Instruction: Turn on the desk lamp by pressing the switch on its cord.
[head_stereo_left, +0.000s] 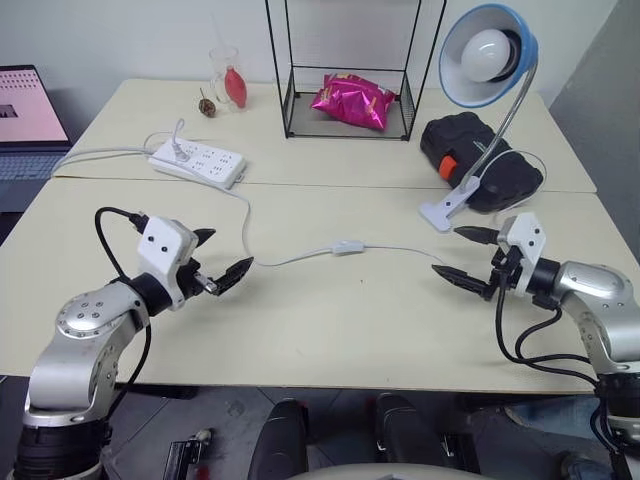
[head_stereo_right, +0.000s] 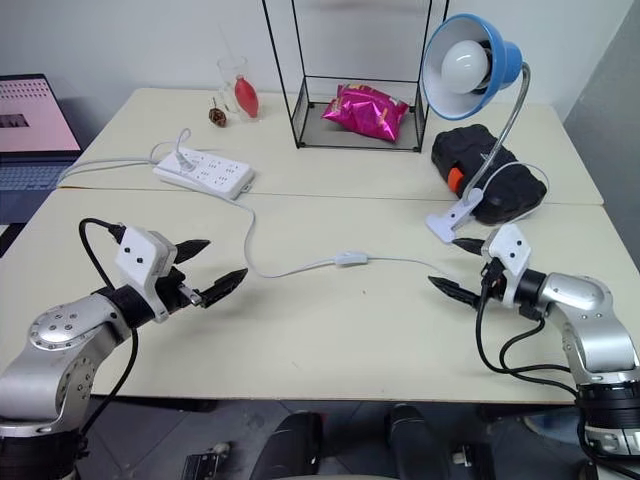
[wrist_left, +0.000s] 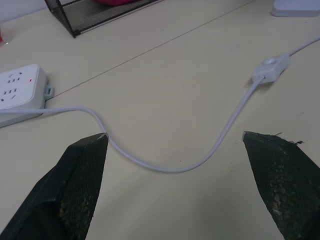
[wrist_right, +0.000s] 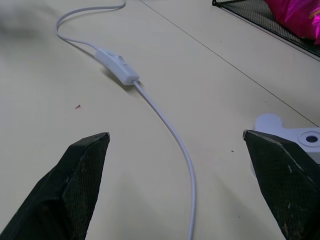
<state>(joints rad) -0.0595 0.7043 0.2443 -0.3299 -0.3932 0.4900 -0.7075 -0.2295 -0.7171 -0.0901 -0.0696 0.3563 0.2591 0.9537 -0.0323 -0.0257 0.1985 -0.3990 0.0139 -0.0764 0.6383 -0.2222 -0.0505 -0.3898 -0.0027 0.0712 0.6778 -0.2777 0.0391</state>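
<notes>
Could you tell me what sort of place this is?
Probably an office or lab workspace: two pale beige desks pushed together, an open laptop at the side, and a white multi-socket power strip.

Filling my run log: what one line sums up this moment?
blue dome desk lamp: unlit | flat white cord switch: untouched | left gripper: open, empty | right gripper: open, empty

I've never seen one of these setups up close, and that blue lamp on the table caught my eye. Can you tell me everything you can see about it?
The desk lamp has a round blue dome shade, white inside, holding a large white bulb that looks unlit. A curved silver gooseneck carries it down to a white clip base resting on the table, right beside a black case. The shade tilts forward and down over the table. A thin white cord runs from the base across the table through a small white switch. Neither gripper touches the lamp.
</notes>
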